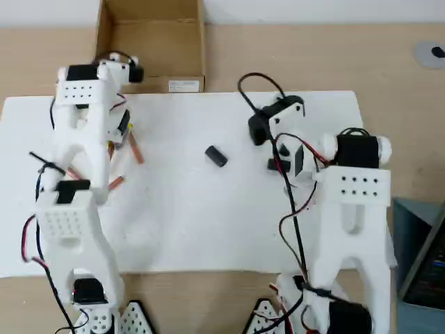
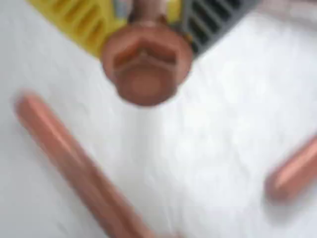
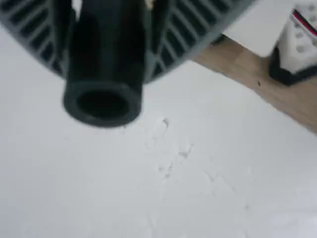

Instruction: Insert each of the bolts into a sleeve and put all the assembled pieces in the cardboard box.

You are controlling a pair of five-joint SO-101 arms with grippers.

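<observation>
A copper bolt (image 2: 146, 67) is pinched in the left claw (image 2: 148, 14), its hexagonal head turned toward the wrist camera and its shank hidden behind the head, held over the white worktop (image 1: 208, 229). A black sleeve (image 3: 104, 84) is clamped in the right claw (image 3: 111, 20) with its open bore facing outward, probably so that a bolt can be pushed in once the two pieces are lined up. In the high view the left arm (image 1: 69, 216) stands at the left of the frame and the right arm (image 1: 351, 202) right of centre, well apart, so the joining looks not yet begun. Two loose bolts (image 2: 74, 163) lie flat on the worktop close to the left claw, within easy reach for later rounds. A spare sleeve (image 1: 216, 156) lies on its side near the middle of the frame, between the arms. The cardboard box (image 1: 104, 42) sits open at the upper left, just past the worktop's far edge and near the left arm, handy for dropping in finished pieces.
</observation>
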